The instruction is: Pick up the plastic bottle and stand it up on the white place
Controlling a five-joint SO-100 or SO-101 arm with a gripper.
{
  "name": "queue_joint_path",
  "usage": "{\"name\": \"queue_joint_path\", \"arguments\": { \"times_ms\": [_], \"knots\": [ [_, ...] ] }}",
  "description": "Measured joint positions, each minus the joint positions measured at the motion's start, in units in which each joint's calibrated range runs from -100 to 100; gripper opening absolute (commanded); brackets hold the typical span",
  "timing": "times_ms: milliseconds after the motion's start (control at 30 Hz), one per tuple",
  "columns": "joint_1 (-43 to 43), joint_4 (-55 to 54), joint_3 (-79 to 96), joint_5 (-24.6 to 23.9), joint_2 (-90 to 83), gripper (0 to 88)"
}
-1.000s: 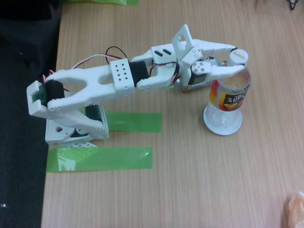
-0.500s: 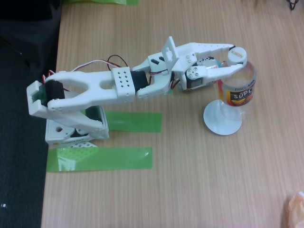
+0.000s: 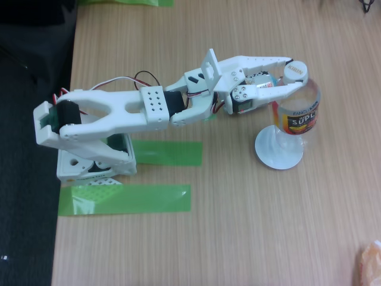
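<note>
My hand point(image 3: 290, 74) is gripping the bottle point(image 3: 297, 107) up near its white cap point(image 3: 294, 71), one finger on each side of the neck. The bottle is upright, w/ its bottom over the far-right part of the white dish point(image 3: 275, 154). I can't tell if the bottom is touching the dish or just above it. It looks a bit off the middle.

I think the bottle is light, bc it is clear and looks empty or nearly so. The plastic is thin and ribbed, so it will bend if I squeeze hard. The smooth sides can slip. The neck under the cap is the stiffest part, so that is a good place to hold. Being tall and light, it could tip over easily when I let go. The dish is only a little wider than the bottle, so not much room to miss.

The surface point(image 3: 238, 226) is light wood, flat and smooth. The dish sits nearer the right edge than the left. My base is by the left edge, next to 2 strips of green tape point(image 3: 125, 198). Past the left edge it is dark. Something orange point(image 3: 370, 262) peeks in at the bottom-right corner.
</note>
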Motion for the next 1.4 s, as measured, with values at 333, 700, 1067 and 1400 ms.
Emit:
{"name": "queue_joint_path", "arguments": {
  "times_ms": [333, 700, 1067, 1400],
  "knots": [
    [0.0, 18.61, -9.31, 0.0, 0.0, 1.0],
    [0.67, 23.62, -12.38, 0.0, 0.0, 1.2],
    [-0.82, 23.62, -13.56, 0.0, 0.0, 1.2],
    [-1.12, 23.62, -13.56, 0.0, 0.0, 1.2]
  ]
}}
